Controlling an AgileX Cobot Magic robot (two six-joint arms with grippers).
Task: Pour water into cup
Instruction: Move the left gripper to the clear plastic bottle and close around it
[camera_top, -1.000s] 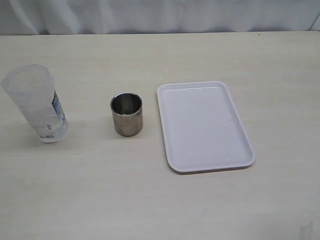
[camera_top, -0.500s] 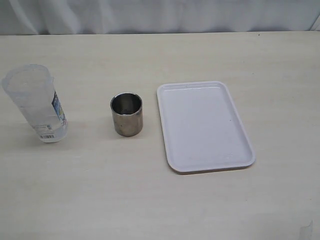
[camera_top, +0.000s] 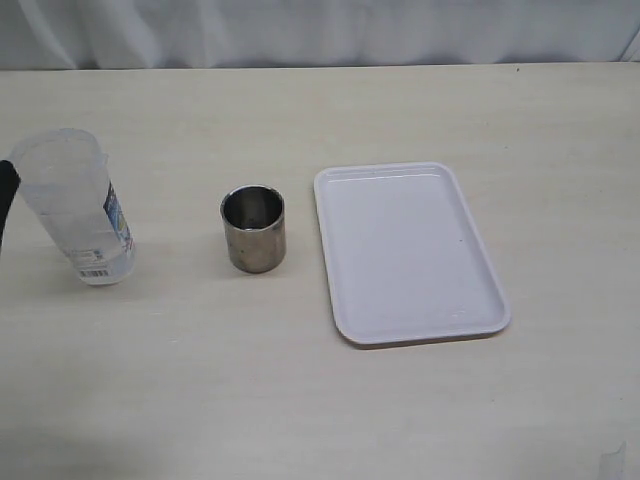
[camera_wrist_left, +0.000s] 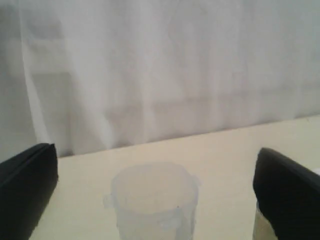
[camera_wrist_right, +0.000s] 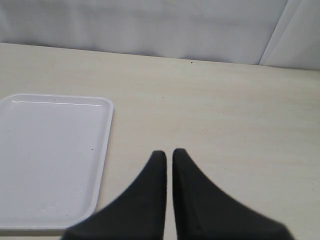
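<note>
The left fingers (camera_wrist_left: 30, 185) are spread wide apart and hold nothing; the clear plastic pitcher (camera_top: 75, 210) stands upright on the table (camera_top: 300, 400) ahead of the gap between them. The water (camera_top: 98, 255) is in that pitcher, though its level is hard to make out. The steel cup (camera_top: 253, 228) stands near the middle, between the pitcher and a white tray (camera_top: 410, 250). The right fingers (camera_wrist_right: 150, 190) are pressed almost together, empty, beside the tray.

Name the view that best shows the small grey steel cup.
Exterior view: the small grey steel cup stands whole, unobstructed. Left wrist view shows perhaps a sliver; right wrist view, nothing of it.
</note>
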